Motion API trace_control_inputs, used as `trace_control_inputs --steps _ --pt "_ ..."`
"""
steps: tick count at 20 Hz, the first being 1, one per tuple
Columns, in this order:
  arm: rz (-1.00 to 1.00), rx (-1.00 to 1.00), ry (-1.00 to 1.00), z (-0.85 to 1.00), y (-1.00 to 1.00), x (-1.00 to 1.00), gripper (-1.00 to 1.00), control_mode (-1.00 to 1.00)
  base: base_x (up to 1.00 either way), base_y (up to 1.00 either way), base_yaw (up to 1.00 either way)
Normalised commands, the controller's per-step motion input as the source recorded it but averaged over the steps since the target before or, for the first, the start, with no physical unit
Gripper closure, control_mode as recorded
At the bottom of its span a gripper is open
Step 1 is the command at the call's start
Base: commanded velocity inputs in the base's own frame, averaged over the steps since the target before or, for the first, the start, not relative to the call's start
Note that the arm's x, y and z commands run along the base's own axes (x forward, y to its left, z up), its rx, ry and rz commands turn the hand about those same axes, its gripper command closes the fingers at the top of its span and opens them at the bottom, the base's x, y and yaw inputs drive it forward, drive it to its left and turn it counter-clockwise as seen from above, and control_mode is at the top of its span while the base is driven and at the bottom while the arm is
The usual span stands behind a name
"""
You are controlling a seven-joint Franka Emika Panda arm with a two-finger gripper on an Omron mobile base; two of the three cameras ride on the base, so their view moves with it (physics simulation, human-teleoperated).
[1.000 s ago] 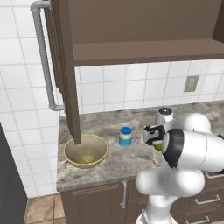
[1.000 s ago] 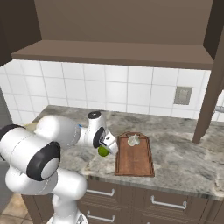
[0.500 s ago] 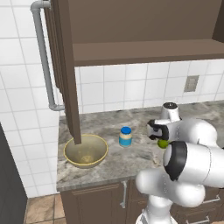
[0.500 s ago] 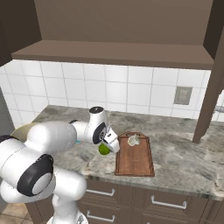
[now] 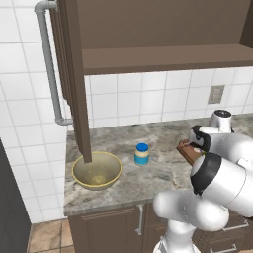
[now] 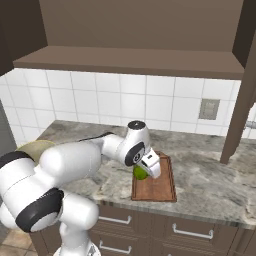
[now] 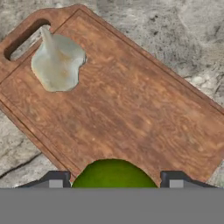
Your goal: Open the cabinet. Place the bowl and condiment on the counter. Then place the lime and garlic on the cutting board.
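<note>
My gripper [image 6: 145, 168] is shut on the bright green lime [image 6: 140, 173] and holds it just above the near left part of the reddish-brown cutting board [image 6: 160, 186]. In the hand view the lime [image 7: 113, 174] sits between my fingertips [image 7: 55, 180], with the board [image 7: 131, 100] below and the pale garlic [image 7: 58, 63] lying on it near the handle end. The olive-beige bowl [image 5: 97, 170] and the blue-lidded condiment [image 5: 142, 154] stand on the counter [image 5: 163, 173]. The cabinet [image 5: 74, 74] is open, its shelf bare.
The open cabinet door hangs down close over the bowl's far rim. Its long grey handle shows against the tiled wall at the left. A wall outlet [image 6: 208, 108] sits behind the board. Drawers [image 6: 190, 232] lie under the counter edge.
My arm has swung to the right with the lime in its grip, from beside the cutting board's left edge to over the board. The bowl, condiment and garlic have stayed put.
</note>
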Motion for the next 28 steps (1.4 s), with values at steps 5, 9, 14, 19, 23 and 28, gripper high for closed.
trace_control_inputs --steps 5,9,14,19,23,28 --pt "0.00 0.00 0.04 -0.01 -0.50 0.09 1.00 -1.00 0.00 0.00 0.00" --pt "0.00 0.00 0.00 0.00 -0.15 0.00 -1.00 -1.00 0.00 0.00 0.00" --pt "0.00 0.00 0.00 0.02 0.00 -0.09 -1.00 -1.00 0.00 0.00 0.00" --pt "0.00 0.00 0.00 0.20 0.02 -0.09 -1.00 -1.00 0.00 0.00 0.00" --pt "0.00 0.00 -0.03 0.72 0.20 -0.54 -1.00 -1.00 0.00 0.00 0.00" --pt "0.00 -0.08 0.00 0.84 0.95 -1.00 -1.00 -1.00 0.00 0.00 0.00"
